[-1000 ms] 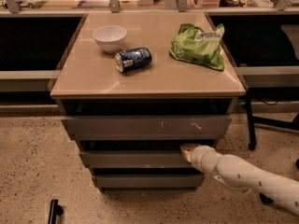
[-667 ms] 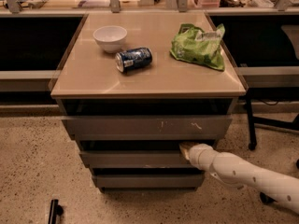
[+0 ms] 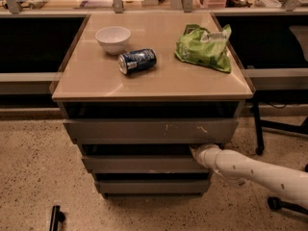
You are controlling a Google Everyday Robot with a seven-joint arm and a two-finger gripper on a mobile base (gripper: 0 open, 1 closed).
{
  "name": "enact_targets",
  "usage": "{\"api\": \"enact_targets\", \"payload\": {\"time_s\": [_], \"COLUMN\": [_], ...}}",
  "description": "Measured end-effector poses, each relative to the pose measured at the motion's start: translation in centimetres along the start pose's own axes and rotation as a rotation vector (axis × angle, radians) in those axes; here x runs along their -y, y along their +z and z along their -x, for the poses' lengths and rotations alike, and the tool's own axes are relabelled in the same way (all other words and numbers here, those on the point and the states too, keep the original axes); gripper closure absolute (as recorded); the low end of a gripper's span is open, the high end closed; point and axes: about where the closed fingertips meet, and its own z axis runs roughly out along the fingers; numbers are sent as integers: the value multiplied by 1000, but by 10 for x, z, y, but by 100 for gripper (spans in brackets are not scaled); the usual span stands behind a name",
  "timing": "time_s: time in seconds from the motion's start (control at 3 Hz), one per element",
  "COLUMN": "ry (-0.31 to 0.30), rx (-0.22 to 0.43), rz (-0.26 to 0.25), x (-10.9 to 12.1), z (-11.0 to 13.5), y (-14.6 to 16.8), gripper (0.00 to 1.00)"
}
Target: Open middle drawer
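The drawer unit has three grey fronts under a beige top. The middle drawer (image 3: 144,164) is the plain grey handleless front between the scratched top front (image 3: 151,130) and the small bottom front (image 3: 154,186). It stands out a little from the cabinet. My white arm reaches in from the lower right. My gripper (image 3: 198,153) is at the right end of the middle drawer's top edge, tucked into the dark gap under the top front, and mostly hidden there.
On the top (image 3: 86,78) sit a white bowl (image 3: 113,38), a blue can on its side (image 3: 137,61) and a green crisp bag (image 3: 204,47). A black chair base (image 3: 279,129) stands to the right. A dark object (image 3: 56,217) lies on the speckled floor.
My arm has shifted slightly, with the gripper pushed a little further into the gap above the middle drawer. The drawer fronts look about the same.
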Motion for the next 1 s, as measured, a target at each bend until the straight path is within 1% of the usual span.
{"api": "enact_targets", "payload": {"time_s": [0.33, 0.67, 1.0], "ry": [-1, 23, 93], "rx": [-2, -20, -43], "rz": [-1, 33, 76], "x": [1, -2, -6], "z": [-1, -12, -29], "y": [0, 3, -3], "gripper": [100, 100, 100]}}
